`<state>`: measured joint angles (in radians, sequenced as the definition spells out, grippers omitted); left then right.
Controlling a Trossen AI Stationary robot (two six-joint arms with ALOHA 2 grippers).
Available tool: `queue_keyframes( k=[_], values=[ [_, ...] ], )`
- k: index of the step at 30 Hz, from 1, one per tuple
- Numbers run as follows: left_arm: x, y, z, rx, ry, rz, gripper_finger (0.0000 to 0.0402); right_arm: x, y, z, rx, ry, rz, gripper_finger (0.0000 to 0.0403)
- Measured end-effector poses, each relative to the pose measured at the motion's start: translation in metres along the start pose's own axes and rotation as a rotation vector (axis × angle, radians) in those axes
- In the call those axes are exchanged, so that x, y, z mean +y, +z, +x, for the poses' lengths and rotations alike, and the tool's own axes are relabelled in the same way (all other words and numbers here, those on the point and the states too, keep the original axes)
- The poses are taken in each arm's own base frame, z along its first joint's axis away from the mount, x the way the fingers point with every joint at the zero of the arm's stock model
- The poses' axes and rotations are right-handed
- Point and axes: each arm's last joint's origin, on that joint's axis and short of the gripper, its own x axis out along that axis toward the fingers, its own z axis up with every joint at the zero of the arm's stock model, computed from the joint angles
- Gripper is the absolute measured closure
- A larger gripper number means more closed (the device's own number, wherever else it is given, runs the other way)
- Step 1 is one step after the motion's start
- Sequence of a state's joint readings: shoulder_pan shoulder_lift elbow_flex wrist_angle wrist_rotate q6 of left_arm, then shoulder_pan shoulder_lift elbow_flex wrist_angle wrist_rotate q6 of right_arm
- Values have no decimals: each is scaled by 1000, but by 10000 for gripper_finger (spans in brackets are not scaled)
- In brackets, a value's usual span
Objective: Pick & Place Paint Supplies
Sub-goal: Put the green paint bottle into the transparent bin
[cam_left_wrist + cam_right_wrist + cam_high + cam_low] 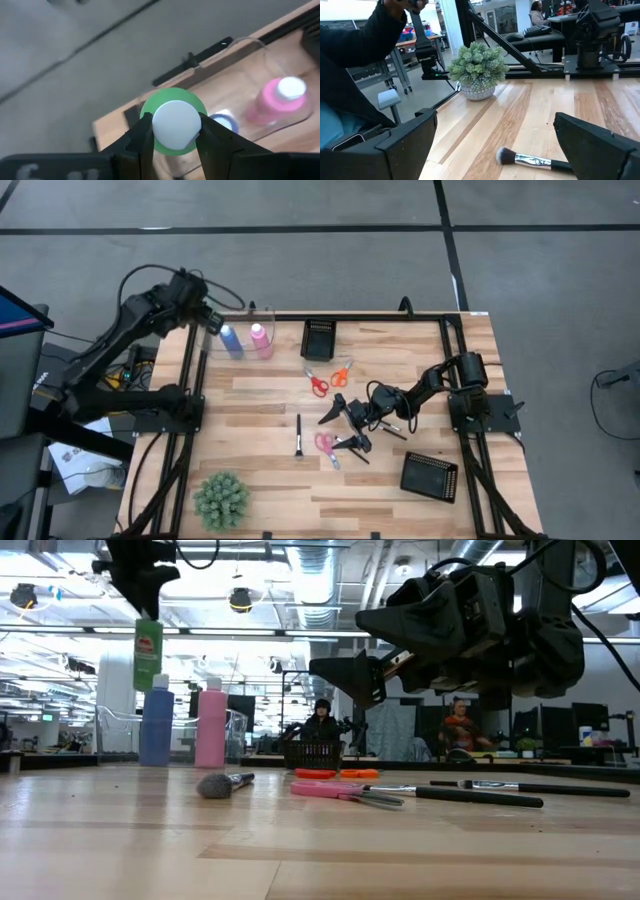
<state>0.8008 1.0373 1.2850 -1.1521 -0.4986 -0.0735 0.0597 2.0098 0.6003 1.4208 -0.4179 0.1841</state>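
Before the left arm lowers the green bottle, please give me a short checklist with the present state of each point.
1. Left gripper shut on the green bottle at its white cap: ok.
2. Green bottle hangs clear above the table: ok.
3. Blue bottle and pink bottle stand upright inside the clear container: ok.
4. Free space in the container for a third bottle: cannot tell.
5. Right gripper open, far away over the pink scissors and brushes: ok.
6. Green bottle exactly over the container: cannot tell.
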Motion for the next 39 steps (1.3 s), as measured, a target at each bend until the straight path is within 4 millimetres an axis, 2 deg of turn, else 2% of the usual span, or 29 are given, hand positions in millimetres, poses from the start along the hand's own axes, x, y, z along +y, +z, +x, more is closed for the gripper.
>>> queue_keyframes(
  k=[3, 6, 12, 24, 30, 39],
  values=[
    [4, 5, 9, 3, -50, -38, 291, 0, 0, 0, 0, 0, 0, 14],
    [2, 12, 13, -27, -144, -69, 291, 0, -1, 0, 7, -1, -1, 14],
    [-1, 22, 27, -42, -219, -99, 291, 0, -1, 0, 10, -1, -2, 14],
    [-29, 41, 90, 94, -252, -55, 291, -1, -2, 0, 14, -3, 3, 14],
    [-37, 42, 118, 172, -247, -41, 291, -1, -2, 0, 14, -3, 6, 14],
    [-44, 43, 146, 221, -251, -44, 291, -1, -2, 0, 15, -3, 7, 25]
  ],
)
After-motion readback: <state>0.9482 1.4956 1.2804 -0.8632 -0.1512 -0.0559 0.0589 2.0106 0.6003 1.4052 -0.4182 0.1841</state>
